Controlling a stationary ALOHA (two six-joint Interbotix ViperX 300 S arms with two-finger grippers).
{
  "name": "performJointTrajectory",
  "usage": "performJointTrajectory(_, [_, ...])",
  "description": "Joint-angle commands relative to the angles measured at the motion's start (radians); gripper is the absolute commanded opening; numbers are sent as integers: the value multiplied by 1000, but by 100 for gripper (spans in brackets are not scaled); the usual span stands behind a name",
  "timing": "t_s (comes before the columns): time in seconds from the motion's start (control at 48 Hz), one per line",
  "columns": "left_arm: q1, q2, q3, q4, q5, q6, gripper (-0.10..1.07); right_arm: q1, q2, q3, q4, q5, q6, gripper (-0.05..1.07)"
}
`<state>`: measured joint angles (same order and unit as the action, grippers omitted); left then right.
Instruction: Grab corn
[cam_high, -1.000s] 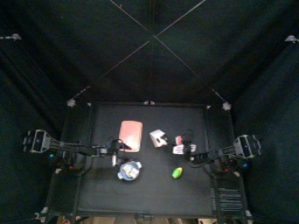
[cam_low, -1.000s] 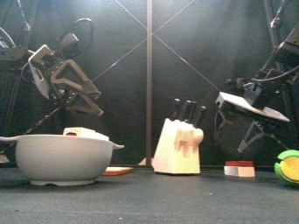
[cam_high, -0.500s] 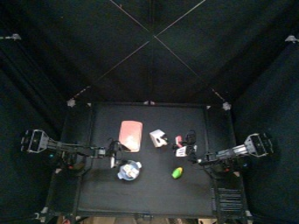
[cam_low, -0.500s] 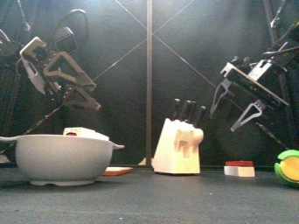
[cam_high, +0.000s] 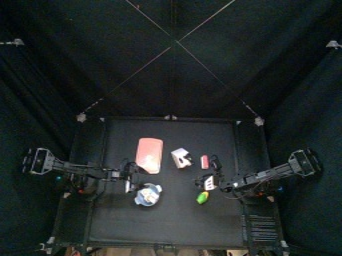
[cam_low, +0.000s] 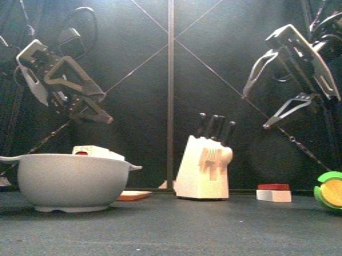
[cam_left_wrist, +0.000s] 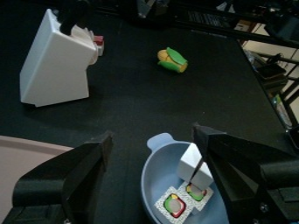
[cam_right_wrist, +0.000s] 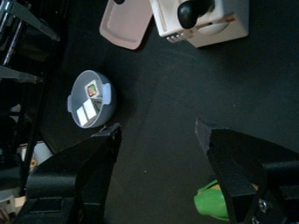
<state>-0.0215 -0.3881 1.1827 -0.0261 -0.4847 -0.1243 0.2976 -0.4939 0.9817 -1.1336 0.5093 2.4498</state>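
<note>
Since earlier my right gripper (cam_low: 287, 75) rises, jaws spread wide, empty, above the corn (cam_high: 203, 197) on the table (cam_high: 187, 225).

The corn (cam_high: 203, 197) lies on bare bench (cam_high: 174, 225) near the front right, with open black surface all round it. From the left, the bowl (cam_high: 146, 195) stands in the way; farther back the knife block (cam_high: 179, 157) and, beside it, a small white-and-red piece (cam_high: 206, 161) stand well apart from the corn, and the pink-red board (cam_high: 150, 154) lies back left. The right claw (cam_low: 283, 85) hangs high with jaws spread wide, nothing between it and the corn below. The left claw (cam_left_wrist: 152, 162), jaws apart, hangs just behind and left of the bowl, with the knife block off to one side of the way to the corn.
</note>
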Motion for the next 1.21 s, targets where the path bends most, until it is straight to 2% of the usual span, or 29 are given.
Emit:
performJointTrajectory(0.0, [0,-5,-6,5,-9,2,104,20,-15,-40,100,12,-41,98])
performJointTrajectory(0.125, [5,-14,-8,5,-9,2,104,80,-2,-84,279,127,-118,98])
performJointTrajectory(0.271, [5,-35,-9,12,-9,3,104,179,32,-166,489,360,-167,98])
performJointTrajectory(0.375, [8,-54,-6,41,-9,3,104,222,78,-216,588,451,-170,98])
performJointTrajectory(0.479, [31,-69,-8,74,-9,3,104,241,133,-249,657,443,-163,98])
performJointTrajectory(0.646, [72,-74,-6,114,-9,3,104,236,204,-259,707,419,-156,98])
performJointTrajectory(0.812, [103,-74,-3,140,-9,2,104,212,265,-236,726,376,-155,98])
performJointTrajectory(1.021, [103,-74,5,137,-9,-3,104,144,321,-193,719,247,-175,98])
performJointTrajectory(1.188, [100,-72,6,118,-9,-5,104,112,345,-169,692,192,-181,98])
